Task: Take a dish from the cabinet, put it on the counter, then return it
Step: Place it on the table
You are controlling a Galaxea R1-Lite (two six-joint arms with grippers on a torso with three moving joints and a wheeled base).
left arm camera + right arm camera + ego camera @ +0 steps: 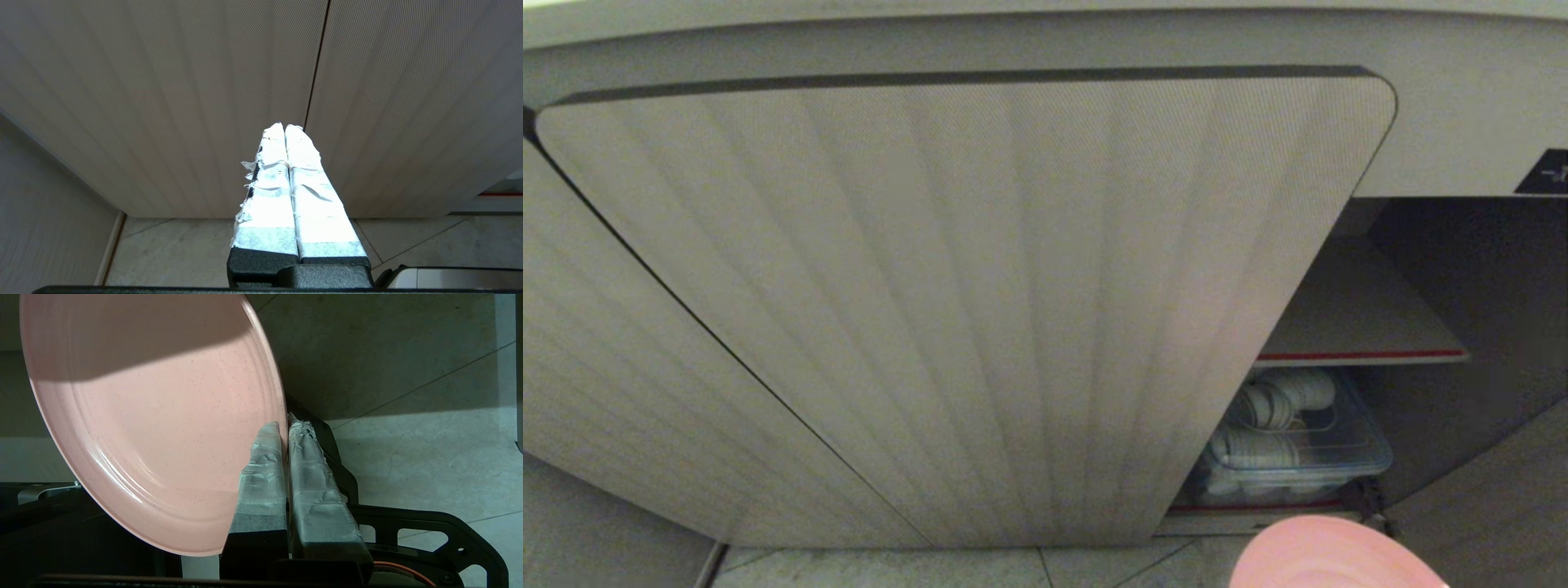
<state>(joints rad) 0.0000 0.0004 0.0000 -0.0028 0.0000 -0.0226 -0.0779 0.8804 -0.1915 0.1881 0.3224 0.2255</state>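
Dish (1327,555) before cabinet (964,310)

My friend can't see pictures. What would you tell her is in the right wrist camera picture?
The right gripper is shut on the rim of the pink plate, pinching it between two tape-wrapped fingers. The plate is held tilted, its ringed inner face toward the camera. Behind it is a tiled floor, partly in shadow.

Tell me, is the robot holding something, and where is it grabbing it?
Yes. The right gripper holds the pink dish, its jaws shut on the plate's rim at one edge. The left gripper is shut and holds nothing.
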